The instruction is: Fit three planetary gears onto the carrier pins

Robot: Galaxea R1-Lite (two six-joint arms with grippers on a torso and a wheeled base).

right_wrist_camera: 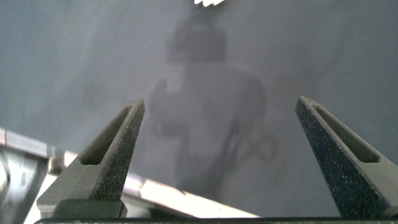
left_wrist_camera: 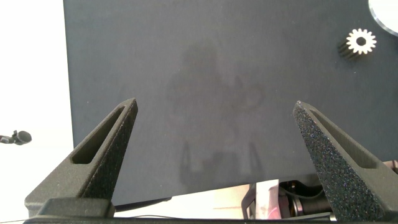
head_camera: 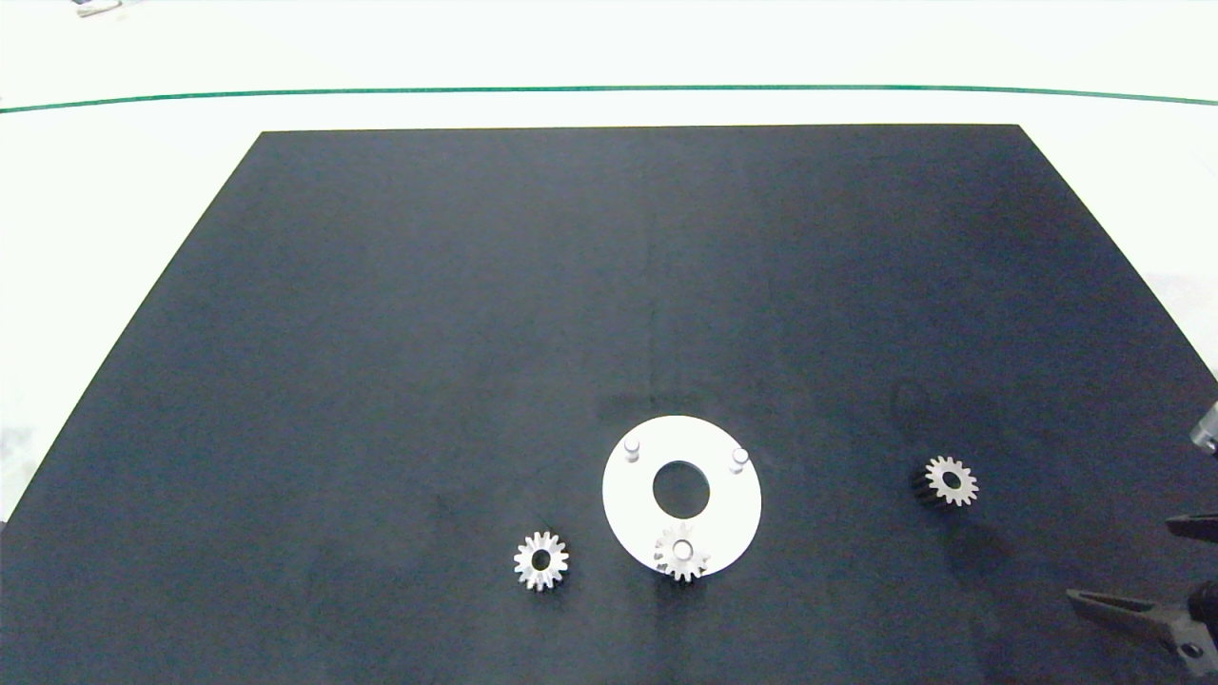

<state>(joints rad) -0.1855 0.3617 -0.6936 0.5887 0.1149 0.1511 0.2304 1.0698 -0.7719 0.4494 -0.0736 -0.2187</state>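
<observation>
- Right end effector [head_camera: 1175,571] at the near right edge of the worktop [head_camera: 95,238], fingers spread wide, empty, above the black mat [head_camera: 476,285].
- Left end effector [left_wrist_camera: 214,162] outside the head view; own wrist view alone shows fingers spread, empty, over the mat's near left corner.
- Right loose gear [head_camera: 950,480] lying on the mat, right of the white disc [head_camera: 628,514]; only its edge caught in the right wrist view.
- Left loose gear [head_camera: 540,560] just beside the disc; also seen from the left wrist.
- Third gear [head_camera: 681,551] seated on the near carrier pin [head_camera: 682,548].
- Two far carrier pins [head_camera: 632,447] bare.
</observation>
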